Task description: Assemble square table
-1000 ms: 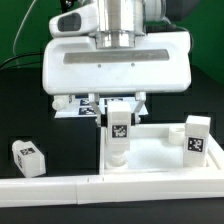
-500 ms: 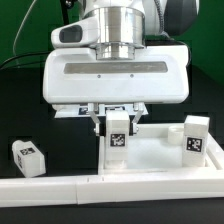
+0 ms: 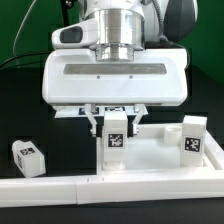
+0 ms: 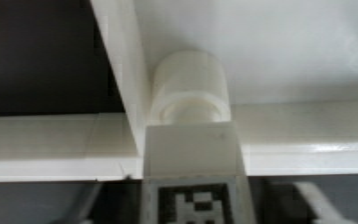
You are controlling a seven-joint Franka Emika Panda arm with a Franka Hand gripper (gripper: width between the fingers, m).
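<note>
On the black tabletop (image 3: pixel 20 120) the white square table tray (image 3: pixel 160 150) is placed. One tagged leg (image 3: pixel 118 135) is pinched upright between the jaws, its lower end set at the tray corner directly beneath them. A second leg (image 3: pixel 194 138) is stood on the tray beside the jaws; a third leg (image 3: pixel 28 157) is laid well apart.

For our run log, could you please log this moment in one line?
tool: shut on held leg, upright at tabletop corner; second leg: standing on tabletop; third leg: lying aside
</note>
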